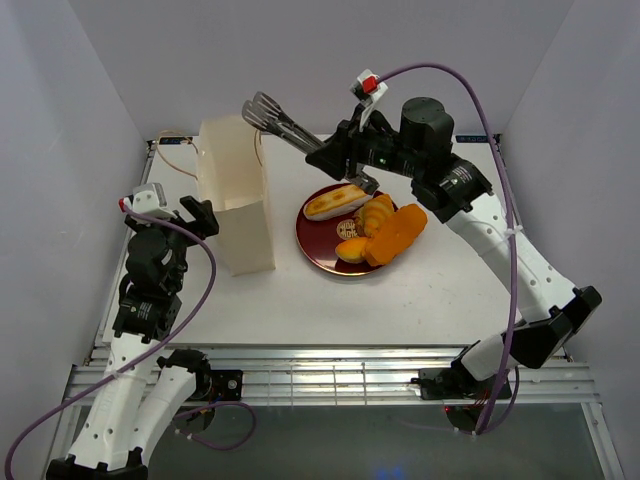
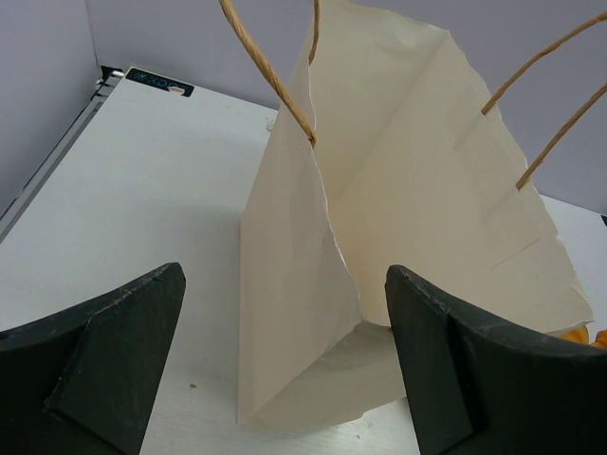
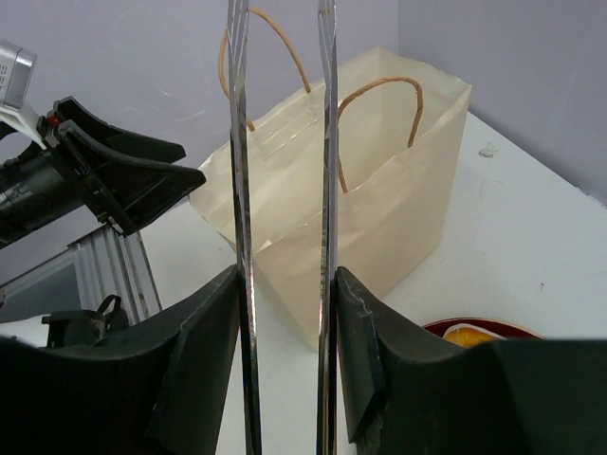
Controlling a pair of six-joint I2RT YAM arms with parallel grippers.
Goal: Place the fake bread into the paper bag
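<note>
The cream paper bag stands upright and open-topped at the table's left. Several pieces of fake bread lie on a dark red plate: a cream-striped roll, a croissant, an orange slab and a bun. My right gripper is shut on silver tongs. The tongs' tips hang above the bag's back rim with nothing visible between them. My left gripper is open just left of the bag, its fingers either side of a bag corner without touching it.
White walls close in the table at the back and on both sides. The plate sits right of the bag, with a narrow strip of table between them. My right arm reaches over the plate's far edge.
</note>
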